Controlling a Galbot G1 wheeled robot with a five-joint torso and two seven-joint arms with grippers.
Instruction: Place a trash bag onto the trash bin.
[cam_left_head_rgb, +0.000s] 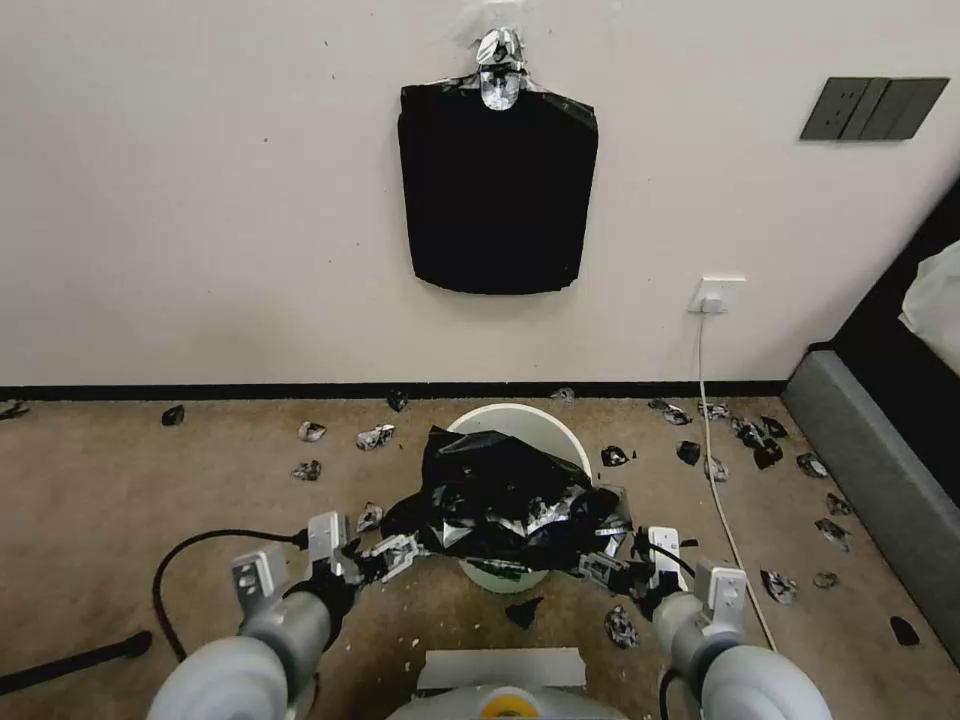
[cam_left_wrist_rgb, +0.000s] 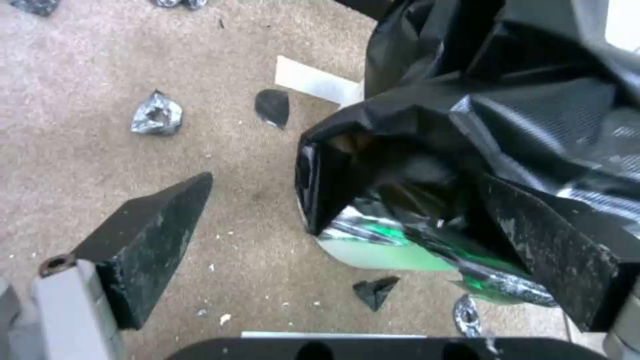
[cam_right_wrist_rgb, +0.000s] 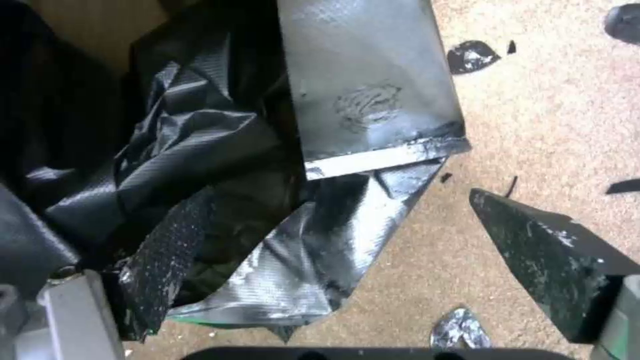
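Observation:
The white trash bin (cam_left_head_rgb: 520, 420) stands on the carpet in front of me. The crinkled black trash bag (cam_left_head_rgb: 505, 495) is draped over its near half, and the far rim shows bare. My left gripper (cam_left_head_rgb: 395, 555) is at the bag's left edge. In the left wrist view this gripper (cam_left_wrist_rgb: 347, 177) is open, a fold of the trash bag (cam_left_wrist_rgb: 467, 125) lying between its fingers above the bin wall (cam_left_wrist_rgb: 373, 255). My right gripper (cam_left_head_rgb: 600, 568) is at the bag's right edge. It (cam_right_wrist_rgb: 337, 195) is open too, with the bag (cam_right_wrist_rgb: 200, 150) bunched against its inner finger (cam_right_wrist_rgb: 163, 250).
A flat slab of black bags (cam_left_head_rgb: 497, 190) hangs on the wall behind the bin. Small black and silvery scraps (cam_left_head_rgb: 375, 436) litter the carpet. A white cable (cam_left_head_rgb: 722, 490) runs down from a wall socket (cam_left_head_rgb: 716, 295). A grey furniture edge (cam_left_head_rgb: 880, 470) stands right, a black cable (cam_left_head_rgb: 190, 560) left.

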